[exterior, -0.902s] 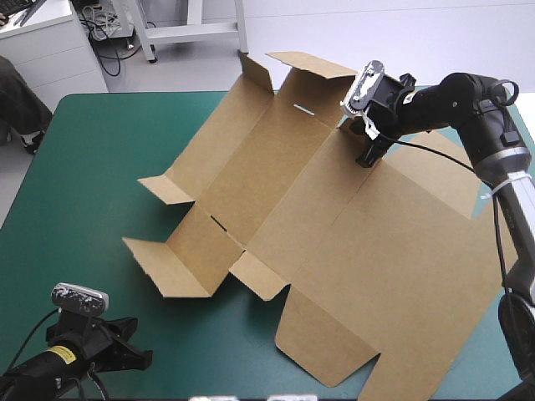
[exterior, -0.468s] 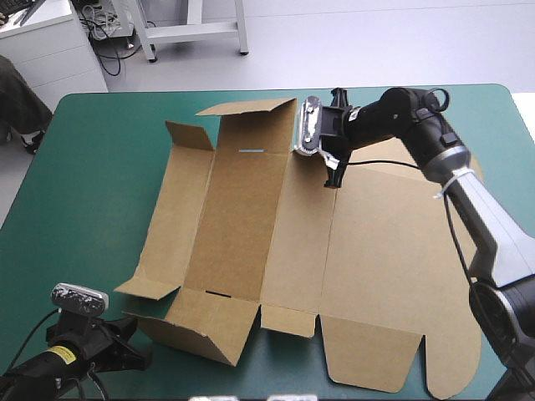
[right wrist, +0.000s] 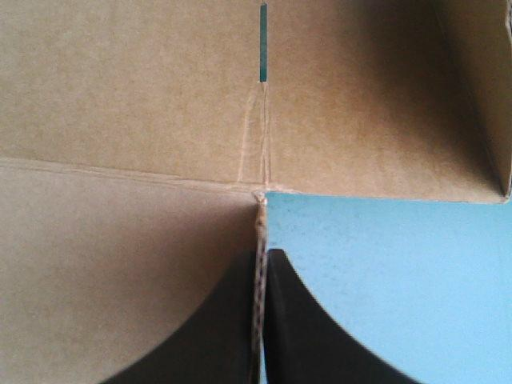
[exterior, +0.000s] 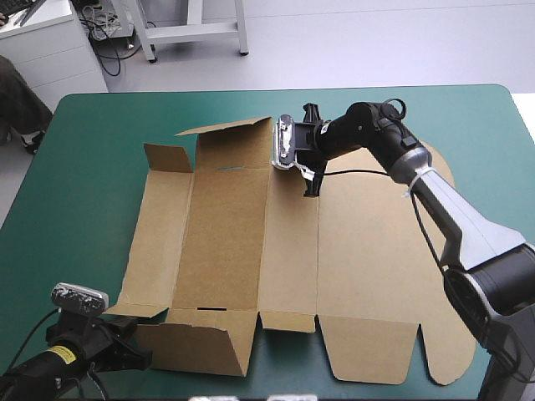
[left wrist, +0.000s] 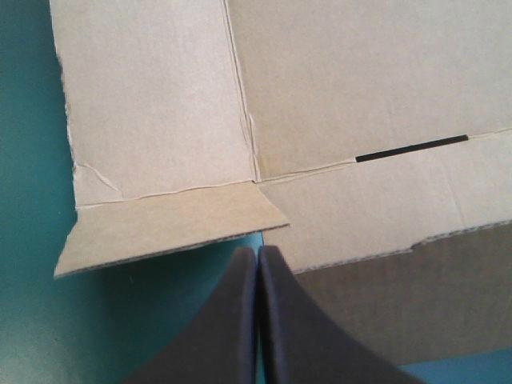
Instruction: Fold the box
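The box [exterior: 251, 242] has swung round since the earlier frames, from lying askew on the table to sitting square with its edges, and the right gripper [exterior: 311, 185] holding it has travelled toward the table's left. That gripper's jaws are all but closed with a thin edge of brown board pinched between them [right wrist: 262, 252]; the pinched edge runs ahead of the fingers to a notch where two creases meet, with a narrow slot [right wrist: 262, 44] in the panel beyond. The grip is on the box's far side, roughly midway along it. The left gripper [left wrist: 258, 252] has its black fingers pressed together in a point, clamping nothing, and sits just off the box's near left corner, its tip close to a small corner flap [left wrist: 168, 224] and a raised near flap [exterior: 201, 347]. The sheet itself lies mostly flat across the middle and right of the teal-green cover [exterior: 84, 167], its wide rounded panel toward the right, with the far flap [exterior: 226, 129] and the left end flaps tilted up
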{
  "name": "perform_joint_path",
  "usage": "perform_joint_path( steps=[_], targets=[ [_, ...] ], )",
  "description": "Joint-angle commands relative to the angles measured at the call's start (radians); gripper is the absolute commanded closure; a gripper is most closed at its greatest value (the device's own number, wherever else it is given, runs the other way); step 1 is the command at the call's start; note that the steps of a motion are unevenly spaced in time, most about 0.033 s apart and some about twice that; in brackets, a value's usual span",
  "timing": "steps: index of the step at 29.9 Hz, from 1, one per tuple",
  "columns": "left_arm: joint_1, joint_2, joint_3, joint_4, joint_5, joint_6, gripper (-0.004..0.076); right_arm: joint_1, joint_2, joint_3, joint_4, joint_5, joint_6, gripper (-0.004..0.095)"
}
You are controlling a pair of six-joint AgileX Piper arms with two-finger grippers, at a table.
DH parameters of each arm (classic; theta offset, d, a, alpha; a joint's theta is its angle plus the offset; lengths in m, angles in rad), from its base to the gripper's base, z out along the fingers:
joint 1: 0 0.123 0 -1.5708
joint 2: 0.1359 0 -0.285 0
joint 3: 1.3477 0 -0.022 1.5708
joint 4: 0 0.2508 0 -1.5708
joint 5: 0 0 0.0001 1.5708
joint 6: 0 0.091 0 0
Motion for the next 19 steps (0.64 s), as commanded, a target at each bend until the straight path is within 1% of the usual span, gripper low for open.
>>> perform_joint_path(
  steps=[1,3,5,7,8,9,11,14,16,19],
  targets=[
    [-0.007,0.009,-0.033,-0.032,-0.050,-0.005,0.0757,0.002,-0.032,-0.035,0.033,-0.045,-0.015,0.0805],
    [-0.007,0.009,-0.033,-0.032,-0.050,-0.005,0.0757,0.007,-0.030,-0.035,0.033,-0.050,-0.015,0.0661],
    [-0.007,0.009,-0.033,-0.032,-0.050,-0.005,0.0757,0.007,-0.030,-0.035,0.033,-0.052,-0.015,0.0466],
    [-0.007,0.009,-0.033,-0.032,-0.050,-0.005,0.0757,0.007,-0.032,-0.035,0.031,-0.052,-0.015,0.0319],
    [-0.007,0.009,-0.033,-0.032,-0.050,-0.005,0.0757,0.007,-0.035,-0.035,0.029,-0.052,-0.013,0.0265],
    [-0.007,0.009,-0.033,-0.032,-0.050,-0.005,0.0757,0.007,-0.037,-0.035,0.025,-0.050,-0.003,0.0239],
    [-0.007,0.009,-0.033,-0.032,-0.050,-0.005,0.0757,0.007,-0.046,-0.035,0.025,-0.043,0.024,0.0228],
    [-0.007,0.009,-0.033,-0.032,-0.050,-0.005,0.0757,0.007,-0.072,-0.035,0.004,-0.042,0.120,0.0254],
    [-0.007,0.009,-0.033,-0.032,-0.050,-0.005,0.0757,0.007,-0.095,-0.035,-0.059,-0.042,0.201,0.0292],
    [-0.007,0.009,-0.033,-0.032,-0.050,-0.005,0.0757,0.007,-0.133,-0.035,-0.207,-0.039,0.398,0.0399]
  ],
)
